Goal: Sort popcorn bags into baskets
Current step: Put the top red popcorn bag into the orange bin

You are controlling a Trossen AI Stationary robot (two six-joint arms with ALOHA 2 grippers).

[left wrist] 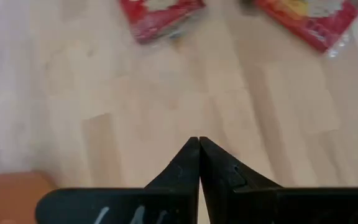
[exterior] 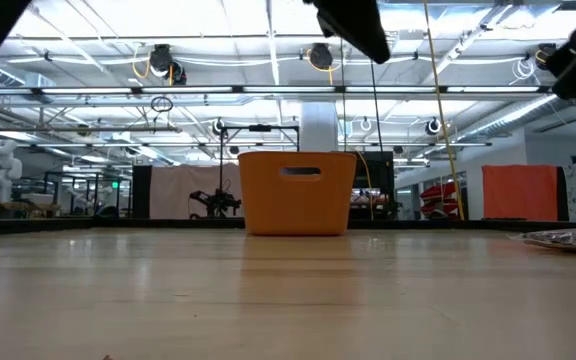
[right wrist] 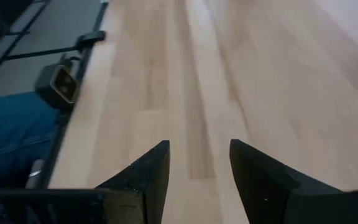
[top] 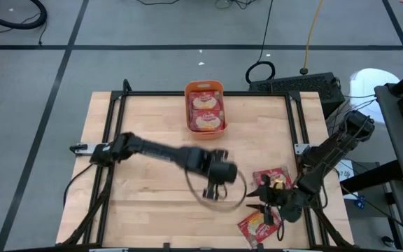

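The orange basket point(top: 203, 87) stands at the table's far edge, near the middle, also in the low view point(exterior: 298, 192). Popcorn bags point(top: 206, 112) lie flat inside it, label up. Two more red popcorn bags lie on the table at the near right, one point(top: 271, 178) farther, one point(top: 259, 225) by the near edge; the left wrist view shows both point(left wrist: 160, 14) point(left wrist: 309, 18). My left gripper point(top: 213, 194) point(left wrist: 199, 142) hangs shut and empty above the table's middle, left of those bags. My right gripper point(top: 255, 201) point(right wrist: 199, 149) stands open and empty between the two bags, pointing toward the table's left.
Bare wood lies to the left and centre of the table point(top: 145, 189). A black frame rail point(top: 201, 93) borders the table. A person's blue trouser leg point(right wrist: 8, 143) shows beyond the table's near edge. A keyboard point(top: 299, 85) lies off the table's far right corner.
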